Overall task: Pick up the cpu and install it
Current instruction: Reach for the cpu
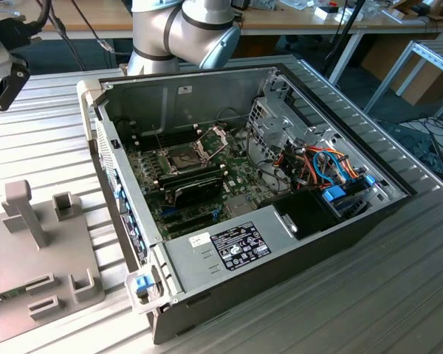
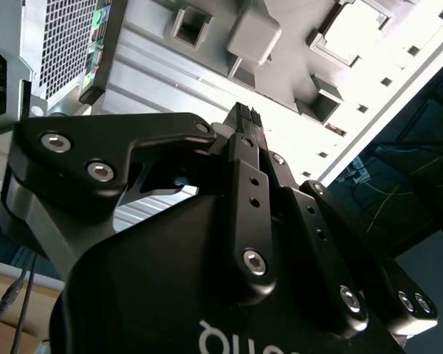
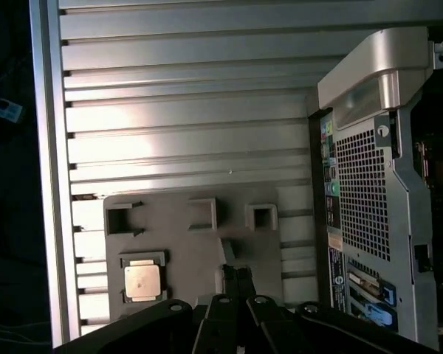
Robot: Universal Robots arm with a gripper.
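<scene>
The small, flat, silver-grey square cpu (image 3: 142,281) lies unpicked near the black metal pincer (image 3: 236,274). The pincer is closed together, empty.

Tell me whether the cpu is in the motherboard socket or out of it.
Out. In the first wrist view the cpu lies flat in a recess of the grey fixture, outside the computer case.

Nothing legible. The black rectangular label (image 1: 240,245) and small white sticker (image 1: 199,239) on the grey metal power-supply box (image 1: 186,259) bear print too fine to read; white letters (image 2: 229,341) on the black gripper (image 2: 245,122) are cut off.
</scene>
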